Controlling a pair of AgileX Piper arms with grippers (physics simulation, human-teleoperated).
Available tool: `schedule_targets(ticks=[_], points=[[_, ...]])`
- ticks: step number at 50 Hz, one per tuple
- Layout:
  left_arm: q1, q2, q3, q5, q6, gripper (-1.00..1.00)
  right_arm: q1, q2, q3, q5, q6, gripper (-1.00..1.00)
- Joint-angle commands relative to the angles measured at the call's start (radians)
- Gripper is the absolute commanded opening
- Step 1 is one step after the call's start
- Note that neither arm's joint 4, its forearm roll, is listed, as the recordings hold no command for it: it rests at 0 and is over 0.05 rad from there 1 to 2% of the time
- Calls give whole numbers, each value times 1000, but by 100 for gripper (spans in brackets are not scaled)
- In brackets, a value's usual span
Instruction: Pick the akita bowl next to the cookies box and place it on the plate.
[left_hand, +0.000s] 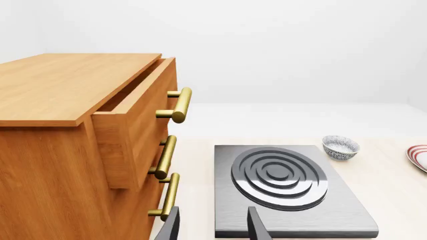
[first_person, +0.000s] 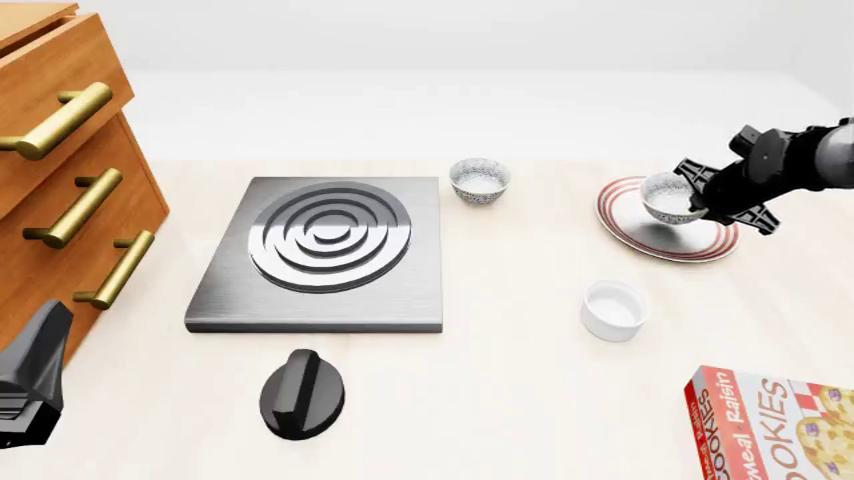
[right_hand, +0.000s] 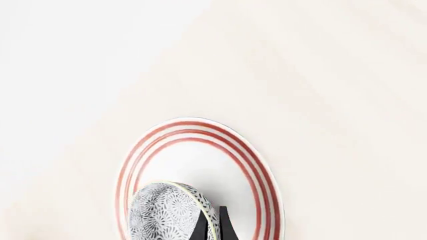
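— Holding the akita bowl by its rim, the right pincer hangs over the plate. Has it landed?

— Can't tell. Releasing remains. The left pincer, spread and empty, idles near the stove plate.

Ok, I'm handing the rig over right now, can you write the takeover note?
Right gripper: shut on the speckled grey-blue akita bowl, held over the white red-ringed plate; contact with the plate is unclear.
Left gripper: open, holding nothing, near the wooden drawer cabinet.
Red cookies box: at the near right.
Done: bowl picked and carried to the plate.
Left: lower if needed, release, retract.
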Motion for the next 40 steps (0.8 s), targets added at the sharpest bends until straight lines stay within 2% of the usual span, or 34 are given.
schedule_targets(ticks=[1, 25, 26, 40], points=[[0, 0, 0, 0, 0, 100, -6, 12, -8, -4, -7, -100], [0, 0, 0, 0, 0, 100, 6, 59, -15, -12, 8, -100], [0, 0, 0, 0, 0, 100, 6, 60, -16, -13, 8, 100], [0, 0, 0, 0, 0, 100, 2, 38, 13, -24, 0, 100]])
